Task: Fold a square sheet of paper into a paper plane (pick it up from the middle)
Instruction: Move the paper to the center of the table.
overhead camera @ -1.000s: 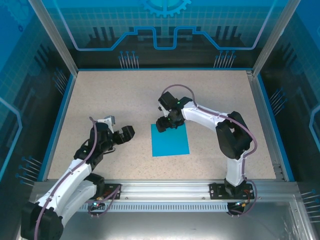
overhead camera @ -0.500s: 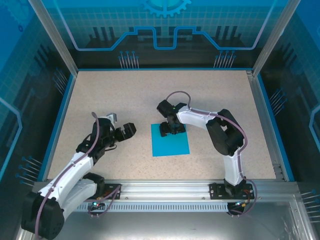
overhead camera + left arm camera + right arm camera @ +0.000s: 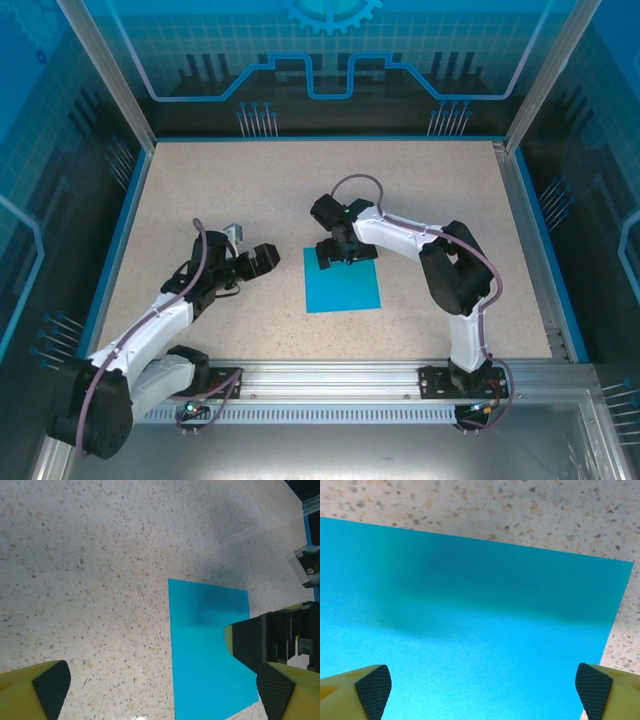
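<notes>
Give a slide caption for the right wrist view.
Open right gripper over the flat cyan-blue square sheet of paper on speckled table.

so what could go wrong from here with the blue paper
1. The sheet of paper lies flat on the table, and the open right claw sits near its far edge, not its middle. Closing there may skid over it or crumple it.
2. The left claw is open, off to the sheet's left and apart from it, so nothing pins the paper and a push could slide it.
</notes>
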Motion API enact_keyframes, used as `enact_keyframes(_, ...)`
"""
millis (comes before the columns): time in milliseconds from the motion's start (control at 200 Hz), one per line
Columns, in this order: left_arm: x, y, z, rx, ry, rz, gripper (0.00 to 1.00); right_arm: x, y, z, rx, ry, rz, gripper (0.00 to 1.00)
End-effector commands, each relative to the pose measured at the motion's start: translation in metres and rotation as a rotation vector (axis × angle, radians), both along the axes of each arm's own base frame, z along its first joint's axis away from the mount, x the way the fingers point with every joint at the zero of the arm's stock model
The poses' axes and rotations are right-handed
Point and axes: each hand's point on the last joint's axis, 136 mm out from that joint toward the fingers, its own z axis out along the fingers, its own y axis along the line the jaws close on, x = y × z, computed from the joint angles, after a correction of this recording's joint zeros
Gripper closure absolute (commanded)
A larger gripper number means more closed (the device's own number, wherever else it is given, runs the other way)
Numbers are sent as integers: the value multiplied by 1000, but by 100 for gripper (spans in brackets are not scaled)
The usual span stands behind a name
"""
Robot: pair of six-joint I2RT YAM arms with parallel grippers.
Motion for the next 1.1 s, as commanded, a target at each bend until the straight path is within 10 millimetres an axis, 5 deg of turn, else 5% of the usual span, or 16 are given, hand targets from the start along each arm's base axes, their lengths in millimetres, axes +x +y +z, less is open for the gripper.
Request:
enact_keyframes(0, 4, -11, 10, -33, -19, -49, 1, -15, 12, 4, -13, 33, 24, 1)
enact_keyframes(605, 8, -10, -1, -17, 0, -36, 1, -31, 18, -27, -38, 91, 11, 1)
enact_keyframes(860, 4, -5, 1, -5, -15, -22, 1, -23, 24, -4, -23, 44, 31, 1)
enact_keyframes(1095, 4, -4, 0, 4, -12, -20, 1, -25, 29, -23, -27, 91, 29, 1)
